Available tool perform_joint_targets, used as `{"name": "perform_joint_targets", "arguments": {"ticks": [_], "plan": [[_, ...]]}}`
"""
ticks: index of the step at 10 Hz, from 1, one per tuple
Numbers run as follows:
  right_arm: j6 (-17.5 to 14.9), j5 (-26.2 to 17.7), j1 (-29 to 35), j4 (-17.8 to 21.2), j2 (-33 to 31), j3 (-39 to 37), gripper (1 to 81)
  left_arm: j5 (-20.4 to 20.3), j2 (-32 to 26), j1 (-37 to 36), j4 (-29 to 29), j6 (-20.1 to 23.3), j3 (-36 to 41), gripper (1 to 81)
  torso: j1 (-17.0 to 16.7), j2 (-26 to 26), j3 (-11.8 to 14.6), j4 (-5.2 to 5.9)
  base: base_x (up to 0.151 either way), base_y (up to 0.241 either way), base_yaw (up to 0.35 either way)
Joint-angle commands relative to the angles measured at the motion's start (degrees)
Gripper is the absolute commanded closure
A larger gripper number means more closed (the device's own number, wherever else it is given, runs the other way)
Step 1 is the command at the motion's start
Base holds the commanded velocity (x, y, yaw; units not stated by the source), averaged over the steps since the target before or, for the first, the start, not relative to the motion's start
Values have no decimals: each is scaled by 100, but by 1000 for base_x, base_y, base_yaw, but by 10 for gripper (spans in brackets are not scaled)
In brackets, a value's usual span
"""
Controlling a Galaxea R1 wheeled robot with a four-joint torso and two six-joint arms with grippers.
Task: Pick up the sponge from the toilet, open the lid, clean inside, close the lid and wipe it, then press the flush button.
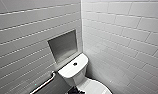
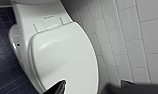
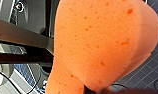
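Note:
The white toilet (image 1: 73, 72) stands in the corner, with the dark round flush button (image 1: 75, 64) in the middle of its cistern top. Its oval lid (image 2: 62, 57) is down and closed. My left gripper (image 2: 93, 88) hovers open just off the lid's front end, one dark fingertip (image 2: 57, 87) over the lid's edge and the other towards the tiled wall. The orange sponge (image 3: 100, 42) looms close in the right wrist view, and my right gripper (image 3: 95, 90) is shut on its pinched end, off the floor.
White tiled walls close in on both sides of the toilet, with a recessed grey niche (image 1: 63, 45) above the cistern. A metal grab bar (image 1: 43, 83) runs along the left wall. Dark blue floor tiles (image 2: 7, 75) lie beside the bowl.

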Motion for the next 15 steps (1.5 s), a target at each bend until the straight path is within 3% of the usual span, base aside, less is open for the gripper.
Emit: {"name": "perform_joint_targets", "arguments": {"ticks": [1, 4, 6, 7, 8, 9, 10, 11, 12, 15], "plan": [[1, -308, 13, -26, 28, -88, 811, 200, -624, 138, 1149, 50, 515, 10, 0, 0, 0, 0, 0, 0, 0], [-16, -299, -4, -27, 195, -432, 811, 192, -1099, 1253, 2422, 50, 489, 10, 0, 0, 0, 0, 0, 0, 0], [1, -290, 13, -17, 213, -449, 811, 183, -1249, 1922, 2968, 50, 383, 10, 0, 0, 130, -545, 0, 0, 0], [2, -290, 22, -26, 213, -449, 811, 156, -1284, 2186, 3197, 59, 313, 10, 0, 0, 143, -606, 0, 0, 0], [10, -290, 31, -26, 205, -449, 811, 139, -1275, 2388, 3408, 59, 243, 10, 0, 0, 210, -742, 0, 0, 0], [10, -290, 31, -26, 205, -476, 811, 147, -1258, 2564, 3567, 59, 155, 10, -2, 0, 300, -780, 0, 0, 0], [10, -282, 31, -43, 205, -502, 811, 200, -1171, 2705, 3682, 51, -10, 10, -2, 0, 116, -588, 0, 0, 0], [10, -238, 22, -26, 205, -511, 811, 297, -978, 2881, 3690, 59, -388, 10, -5, -2, 140, -721, 0, 0, 0], [1, -229, 22, -43, 213, -511, 811, 410, -688, 3073, 3717, 59, -914, 10, -5, -2, 151, -776, 0, 0, 0], [19, -299, -30, -8, 363, -493, 811, 420, 245, 3487, 4016, 68, -2596, 10, -5, -2, 153, -776, 0, 0, 0]]}}
